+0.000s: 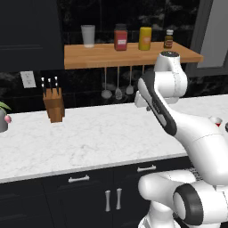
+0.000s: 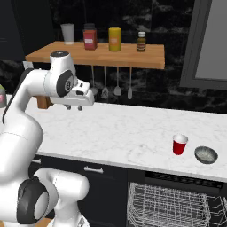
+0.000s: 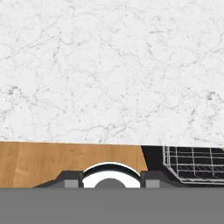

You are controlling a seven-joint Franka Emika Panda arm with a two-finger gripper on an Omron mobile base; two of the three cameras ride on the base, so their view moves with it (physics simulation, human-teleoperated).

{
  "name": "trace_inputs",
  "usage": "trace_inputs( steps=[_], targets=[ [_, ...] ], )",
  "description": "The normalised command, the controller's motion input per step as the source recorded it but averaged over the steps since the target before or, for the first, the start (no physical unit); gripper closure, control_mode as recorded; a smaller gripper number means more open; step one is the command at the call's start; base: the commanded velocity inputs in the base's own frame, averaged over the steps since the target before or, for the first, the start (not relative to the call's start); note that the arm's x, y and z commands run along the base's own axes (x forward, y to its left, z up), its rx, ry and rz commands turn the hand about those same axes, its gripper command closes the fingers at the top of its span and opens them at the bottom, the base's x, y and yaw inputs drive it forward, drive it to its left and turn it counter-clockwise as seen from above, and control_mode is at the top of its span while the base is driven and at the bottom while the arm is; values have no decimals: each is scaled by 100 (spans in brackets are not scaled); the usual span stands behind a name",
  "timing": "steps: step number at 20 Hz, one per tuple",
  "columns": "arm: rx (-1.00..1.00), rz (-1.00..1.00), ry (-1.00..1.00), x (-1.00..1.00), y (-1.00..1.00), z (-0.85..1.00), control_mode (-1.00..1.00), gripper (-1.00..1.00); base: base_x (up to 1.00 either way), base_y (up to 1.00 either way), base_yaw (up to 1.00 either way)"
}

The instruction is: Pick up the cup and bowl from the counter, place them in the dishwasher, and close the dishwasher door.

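Note:
A small red cup [image 2: 179, 144] stands on the white marble counter [image 2: 124, 133] at the right, and a grey bowl [image 2: 206, 154] sits just right of it near the front edge. Below them the dishwasher [image 2: 177, 178] is open, its grey wire rack [image 2: 170, 201] pulled out; its door is out of view. My gripper [image 2: 73, 107] hangs open above the counter's left part, far left of the cup, with nothing between its fingers. In the hand view the gripper [image 3: 112, 183] looks down on bare marble [image 3: 109, 65], with the rack [image 3: 192, 162] at the lower right. The cup's rim [image 1: 216, 121] peeks out behind my arm.
A wooden shelf [image 2: 97, 55] with jars and a white tumbler runs above the counter, and utensils [image 2: 111, 91] hang beneath it. A knife block [image 1: 54, 104] stands at the back left, with a potted plant [image 1: 3, 116] at the far left. Black cabinets [image 1: 89, 196] sit below.

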Motion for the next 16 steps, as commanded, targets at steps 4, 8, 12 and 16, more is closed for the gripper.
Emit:
trace_inputs(
  steps=[4,8,12,16],
  targets=[
    [-2,-2,0,0,-25,-2,-100,-100,0,0,0],
    [-12,-8,0,16,-68,-11,-100,-100,0,0,0],
    [-14,-5,0,84,-100,-8,-100,-100,0,0,0],
    [-9,-18,2,86,-100,-9,-100,-100,0,0,0]
  ],
)
